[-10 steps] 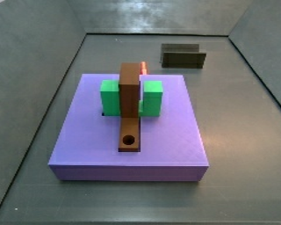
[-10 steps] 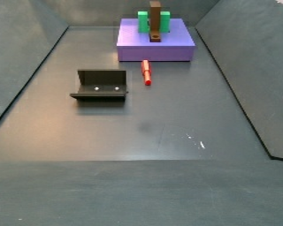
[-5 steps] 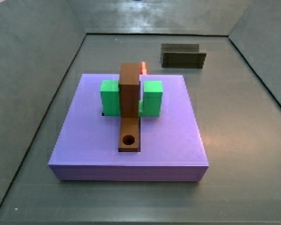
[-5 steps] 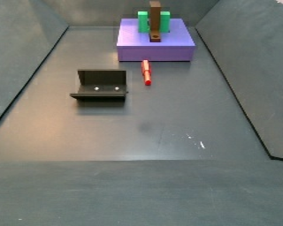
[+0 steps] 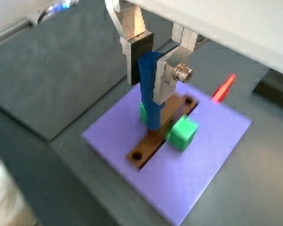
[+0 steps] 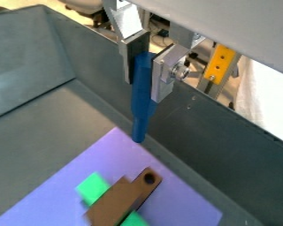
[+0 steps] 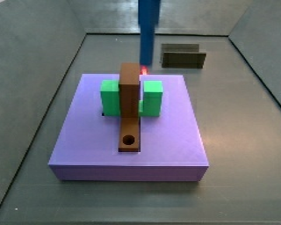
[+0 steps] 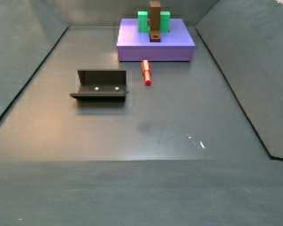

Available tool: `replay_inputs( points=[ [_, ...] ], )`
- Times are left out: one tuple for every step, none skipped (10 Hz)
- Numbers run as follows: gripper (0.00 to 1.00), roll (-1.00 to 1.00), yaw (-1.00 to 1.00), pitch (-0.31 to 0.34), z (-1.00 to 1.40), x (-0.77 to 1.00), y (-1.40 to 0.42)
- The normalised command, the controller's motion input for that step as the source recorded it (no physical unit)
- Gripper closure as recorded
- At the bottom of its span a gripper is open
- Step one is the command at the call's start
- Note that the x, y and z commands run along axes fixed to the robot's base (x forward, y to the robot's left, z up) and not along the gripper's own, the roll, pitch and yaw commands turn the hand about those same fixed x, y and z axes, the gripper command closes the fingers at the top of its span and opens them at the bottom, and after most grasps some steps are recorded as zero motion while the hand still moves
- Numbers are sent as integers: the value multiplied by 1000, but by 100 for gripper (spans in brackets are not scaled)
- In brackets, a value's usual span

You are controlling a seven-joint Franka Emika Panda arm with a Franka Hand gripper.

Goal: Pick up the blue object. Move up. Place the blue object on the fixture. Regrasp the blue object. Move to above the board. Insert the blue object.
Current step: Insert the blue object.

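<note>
Peg [image 6: 139,97] upright in pincer [image 6: 144,62] above board [image 5: 209,163]

Side view of the work floor. The fixture [image 8: 99,86], a dark boxy holder with a recessed front, stood on the grey floor [image 8: 144,159] toward the left wall, well apart from the board [image 8: 156,46]. The board, a lavender-purple slab, lay at the far end of the enclosure. On it stood the green blocks [image 8: 155,20] with the brown bar [image 8: 157,25] running between them toward the camera. A red peg [image 8: 147,72] lay flat on the floor just in front of the board's near edge, between board and fixture. The gripper was out of frame in this view.
</note>
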Motion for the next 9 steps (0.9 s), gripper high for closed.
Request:
replay_inputs(
  points=[
    [100,-180,-37,-50,-731,0,-157],
    [100,-196,-20,-41,-714,0,-97],
    [100,-80,0,0,-743,-74,3],
    [100,359,0,0,-520,-160,0],
    [100,377,77,-3,-560,-280,0],
    [100,273,0,-6,-534,-217,-69],
    [100,61,0,-24,-251,-177,-66],
    [100,0,0,-21,-186,-134,-77],
    [100,-26,0,-79,-214,0,-111]
  ],
)
